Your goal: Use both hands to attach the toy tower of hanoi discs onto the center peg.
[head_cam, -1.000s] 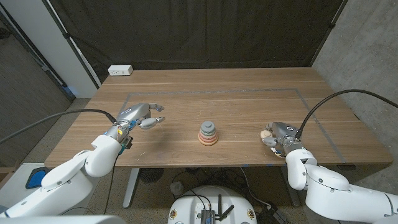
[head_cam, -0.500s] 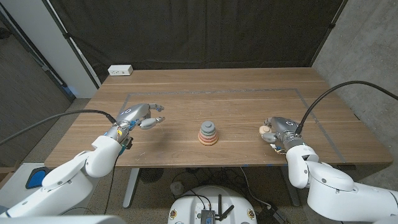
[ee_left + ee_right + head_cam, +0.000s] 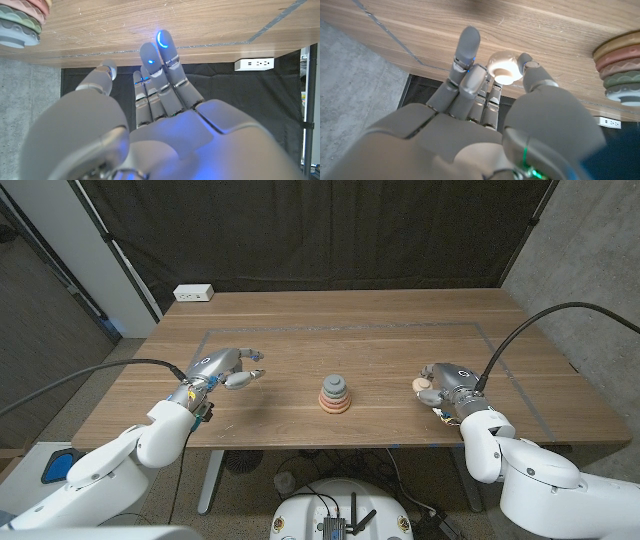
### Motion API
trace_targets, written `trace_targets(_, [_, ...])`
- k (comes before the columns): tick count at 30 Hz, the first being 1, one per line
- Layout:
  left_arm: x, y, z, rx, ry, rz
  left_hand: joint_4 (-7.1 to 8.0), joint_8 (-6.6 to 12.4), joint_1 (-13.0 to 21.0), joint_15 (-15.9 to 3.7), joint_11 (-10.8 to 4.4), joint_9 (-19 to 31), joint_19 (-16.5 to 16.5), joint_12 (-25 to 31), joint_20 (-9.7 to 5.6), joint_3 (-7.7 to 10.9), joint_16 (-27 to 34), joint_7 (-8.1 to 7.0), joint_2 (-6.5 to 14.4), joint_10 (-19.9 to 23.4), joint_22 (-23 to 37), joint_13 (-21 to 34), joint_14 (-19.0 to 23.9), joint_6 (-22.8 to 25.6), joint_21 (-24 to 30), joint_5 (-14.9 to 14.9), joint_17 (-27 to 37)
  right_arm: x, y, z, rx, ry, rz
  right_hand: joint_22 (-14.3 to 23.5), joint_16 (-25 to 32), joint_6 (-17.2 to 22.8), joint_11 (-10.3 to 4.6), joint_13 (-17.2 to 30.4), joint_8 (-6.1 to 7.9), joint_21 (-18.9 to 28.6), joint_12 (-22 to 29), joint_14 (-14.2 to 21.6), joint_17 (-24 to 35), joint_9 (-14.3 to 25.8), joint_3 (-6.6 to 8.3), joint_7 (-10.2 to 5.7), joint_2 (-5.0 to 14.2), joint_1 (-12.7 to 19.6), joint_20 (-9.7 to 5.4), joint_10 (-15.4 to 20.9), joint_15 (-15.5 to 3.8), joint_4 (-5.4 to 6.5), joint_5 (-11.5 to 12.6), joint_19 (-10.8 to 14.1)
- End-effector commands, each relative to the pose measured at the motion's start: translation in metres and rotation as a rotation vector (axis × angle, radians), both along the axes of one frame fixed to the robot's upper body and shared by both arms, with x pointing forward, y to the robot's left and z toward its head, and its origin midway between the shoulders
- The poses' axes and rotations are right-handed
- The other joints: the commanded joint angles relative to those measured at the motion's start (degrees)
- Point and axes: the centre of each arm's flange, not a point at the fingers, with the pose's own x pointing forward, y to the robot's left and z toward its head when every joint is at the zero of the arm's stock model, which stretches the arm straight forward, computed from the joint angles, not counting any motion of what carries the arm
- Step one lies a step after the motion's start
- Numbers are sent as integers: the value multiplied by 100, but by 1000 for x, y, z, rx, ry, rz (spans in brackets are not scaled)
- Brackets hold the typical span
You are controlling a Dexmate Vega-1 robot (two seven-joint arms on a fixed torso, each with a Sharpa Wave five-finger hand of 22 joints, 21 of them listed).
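While pinched by fingers (image 3: 466,45), small disc (image 3: 503,68)

The stack of discs (image 3: 20,22) is cut off by the edge in both wrist views, and the small cream disc (image 3: 504,68) sits partly behind the right hand's fingers (image 3: 466,47).

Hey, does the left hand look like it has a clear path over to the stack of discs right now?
Probably yes. The left hand is open and holds nothing, and only bare table lies between it and the disc stack; whether the arm stretches that far can't be told.
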Motion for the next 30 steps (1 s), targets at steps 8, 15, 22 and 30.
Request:
trace_targets(8, [-2, 3, 1, 3, -4, 4, 11, 11, -35, -421, 18, 11, 64, 7, -568, 69, 52, -11, -32, 50, 10, 5, 50, 49, 24, 35, -1, -5, 22, 20, -22, -18, 151, 3, 40, 164, -408, 43, -13, 3, -62, 73, 24, 15, 22, -104, 374, 422, -103, 438, 11, 30, 18, 108])
trace_targets(15, [-3, 5, -1, -8, -6, 9, 11, 8, -37, -421, 19, 12, 64, 11, -574, 77, 68, 0, -33, 58, 10, 11, 63, 46, 27, 34, 10, -4, 30, 24, -44, -39, 207, 1, 45, 164, -376, 40, -20, 3, -99, 86, 26, 10, 27, -60, 385, 444, -104, 397, 12, 26, 18, 154])
trace_targets(22, [-5, 5, -1, -20, -6, 12, 12, 29, -37, -421, 80, 13, 132, 27, -584, 95, 81, 70, -26, 162, 8, -17, 96, 119, 52, 32, -3, 0, 39, 29, -39, -30, 270, 3, 50, 143, -309, 48, -37, 1, -126, 95, 30, 6, 36, -17, 397, 481, -107, 366, 13, 18, 16, 201])
trace_targets(30, [-6, 2, 1, 1, -4, 8, 10, 21, -37, -422, 83, 14, 144, 4, -597, 110, 99, 73, -28, 154, 6, -41, 125, 119, 56, 31, -2, 1, 54, 39, -82, -53, 348, 35, 53, 157, -307, 88, -43, 30, -114, 89, 34, 1, 55, 15, 410, 542, -107, 397, 14, 7, 14, 290])
